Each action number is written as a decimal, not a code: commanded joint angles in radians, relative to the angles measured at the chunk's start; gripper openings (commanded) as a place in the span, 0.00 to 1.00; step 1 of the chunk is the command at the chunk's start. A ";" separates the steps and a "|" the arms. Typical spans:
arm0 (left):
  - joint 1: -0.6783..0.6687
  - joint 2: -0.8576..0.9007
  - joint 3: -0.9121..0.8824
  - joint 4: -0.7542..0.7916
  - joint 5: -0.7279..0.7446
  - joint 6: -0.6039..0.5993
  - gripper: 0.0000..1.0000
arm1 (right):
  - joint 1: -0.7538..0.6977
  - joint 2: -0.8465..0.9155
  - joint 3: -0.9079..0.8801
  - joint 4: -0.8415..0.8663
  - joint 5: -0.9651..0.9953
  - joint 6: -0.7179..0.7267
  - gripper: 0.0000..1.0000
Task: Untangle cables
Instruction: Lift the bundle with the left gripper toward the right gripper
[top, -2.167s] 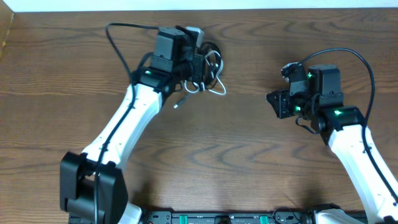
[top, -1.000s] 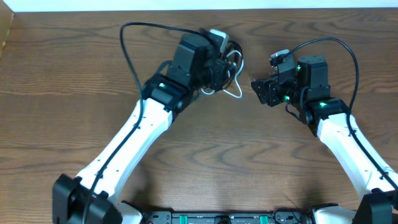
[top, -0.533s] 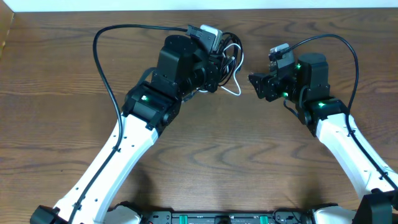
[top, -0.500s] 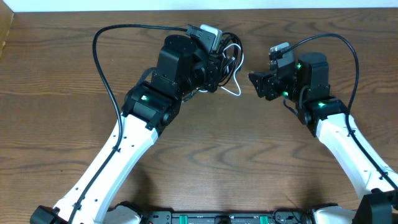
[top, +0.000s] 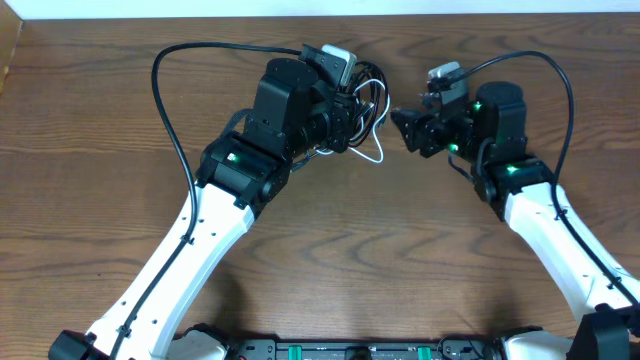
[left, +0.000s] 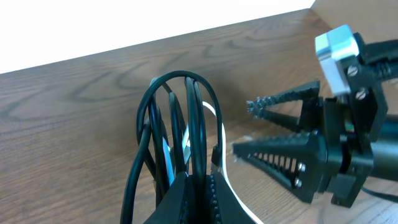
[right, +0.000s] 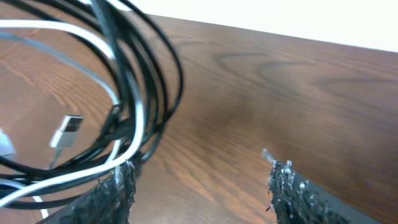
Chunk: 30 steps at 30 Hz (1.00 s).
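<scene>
Your left tool (left: 195, 186) is pressed tight on the cables (left: 180, 118) and holds the bunch near the far side of the bench (top: 330, 250). The black loops stick out past its tips in a tall, thin ring, and the white cable (top: 376, 152) curls out on the near side. Your right tool (top: 400, 122) is spread wide and points at the bunch from the side. It is just beside the bunch, not touching. It is the free one, so I think it should reach in and take one loop.
</scene>
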 joint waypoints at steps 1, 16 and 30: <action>0.002 0.000 0.039 0.005 0.002 0.008 0.08 | 0.035 -0.002 0.016 0.001 -0.018 0.008 0.67; 0.002 0.000 0.039 0.004 0.004 0.009 0.07 | 0.045 -0.002 0.016 0.010 0.040 0.002 0.63; -0.002 0.012 0.039 -0.006 -0.009 0.004 0.07 | 0.045 -0.002 0.016 0.003 0.050 0.002 0.63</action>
